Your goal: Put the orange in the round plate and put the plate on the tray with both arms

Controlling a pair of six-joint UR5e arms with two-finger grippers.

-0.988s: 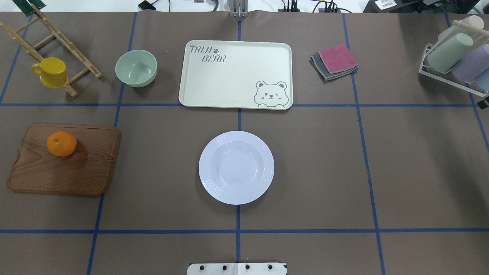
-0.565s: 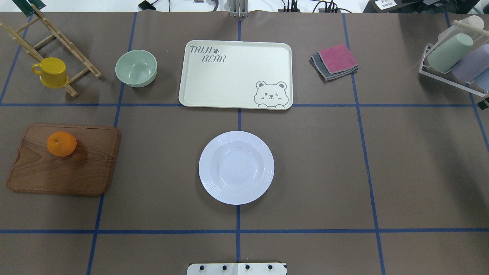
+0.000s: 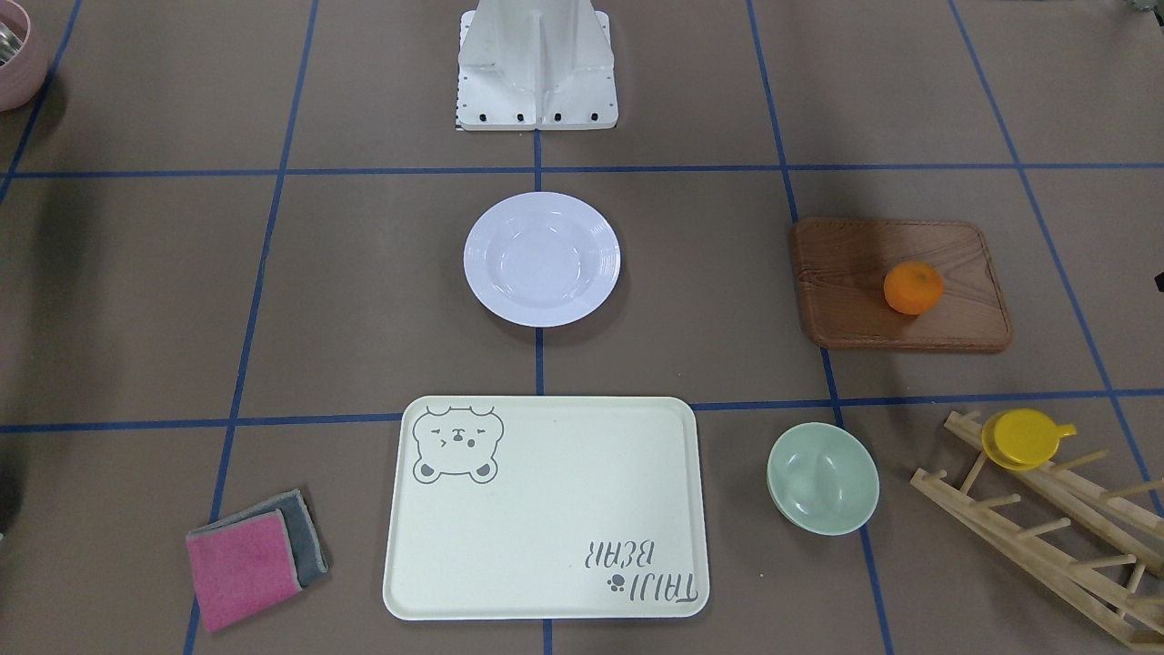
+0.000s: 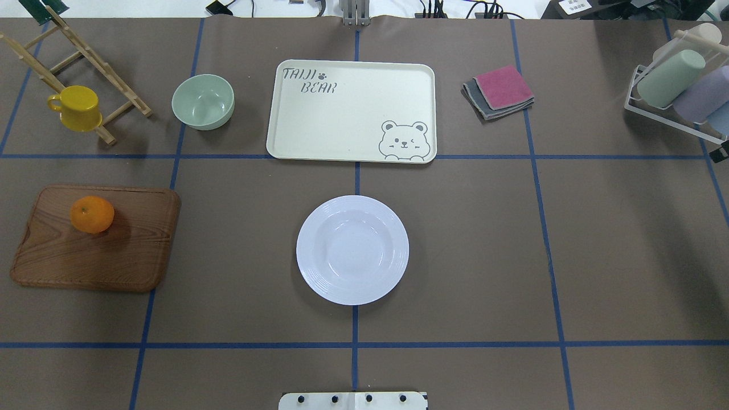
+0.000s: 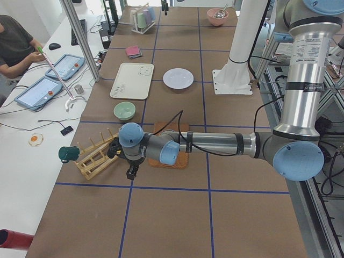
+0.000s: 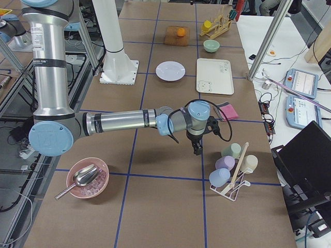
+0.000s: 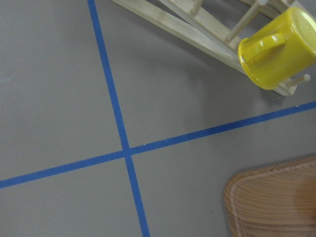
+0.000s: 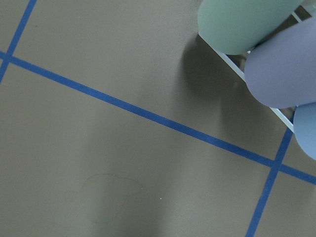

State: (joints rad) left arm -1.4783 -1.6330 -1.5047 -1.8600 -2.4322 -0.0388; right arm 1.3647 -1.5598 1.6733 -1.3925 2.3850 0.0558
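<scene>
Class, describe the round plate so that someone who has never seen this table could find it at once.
Find the large cream tray with the bear face. Between it and the robot's white base lies the round plate, empty. It is white, wide-rimmed and shallow, unlike the smaller, deeper pale-green bowl beside the tray.

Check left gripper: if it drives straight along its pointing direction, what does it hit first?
Likely the bare table cover near the blue tape crossing: the left gripper points down, with the wooden board and drying rack off to the sides. Exact touchdown spot unclear.
</scene>
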